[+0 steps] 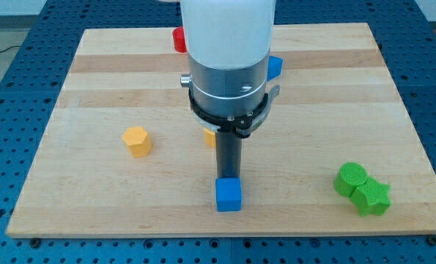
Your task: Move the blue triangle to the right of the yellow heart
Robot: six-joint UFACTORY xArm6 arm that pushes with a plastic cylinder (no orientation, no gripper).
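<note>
A blue block (275,67) peeks out to the right of the arm's body near the view's top; its shape is mostly hidden. A yellow-orange sliver (209,136) shows just left of the rod, its shape hidden too. My tip (228,178) rests on the board, touching or nearly touching the top side of a blue cube (228,194) near the view's bottom centre. The tip is far below the upper blue block.
A yellow-orange hexagon-like block (137,141) lies at the left. A red block (178,39) is partly hidden behind the arm at the top. A green cylinder (349,178) and a green star (372,197) touch at the lower right. The board's bottom edge (218,233) is close to the blue cube.
</note>
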